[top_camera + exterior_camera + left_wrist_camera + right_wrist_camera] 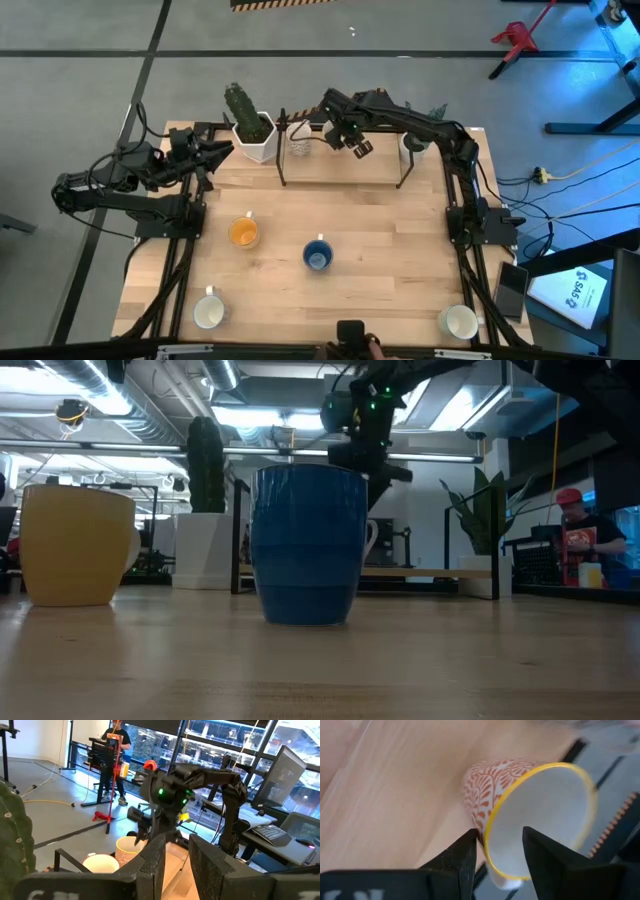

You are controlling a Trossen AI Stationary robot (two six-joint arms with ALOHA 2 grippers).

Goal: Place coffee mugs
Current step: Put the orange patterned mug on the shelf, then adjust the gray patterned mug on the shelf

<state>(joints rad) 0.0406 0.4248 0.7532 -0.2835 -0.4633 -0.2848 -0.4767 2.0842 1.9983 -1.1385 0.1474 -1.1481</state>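
A cream mug with an orange leaf pattern and a yellow rim [300,147] [485,785] stands on its base at the table's far edge, on a black-framed shelf. My right gripper [353,143] [497,852] is open. It hangs just right of this mug and above it; the low view shows it [362,455] behind the blue mug. An orange mug [243,233], a blue mug [318,256] and two white mugs [208,313] [460,322] stand nearer. My left gripper [218,150] [177,855] waits at the far left, narrowly open.
A white pot with a cactus [252,130] stands left of the patterned mug, and another white pot [412,146] with a plant stands right of the shelf [345,175]. Bare wood lies between the shelf and the near mugs. A person stands in the room behind [578,535].
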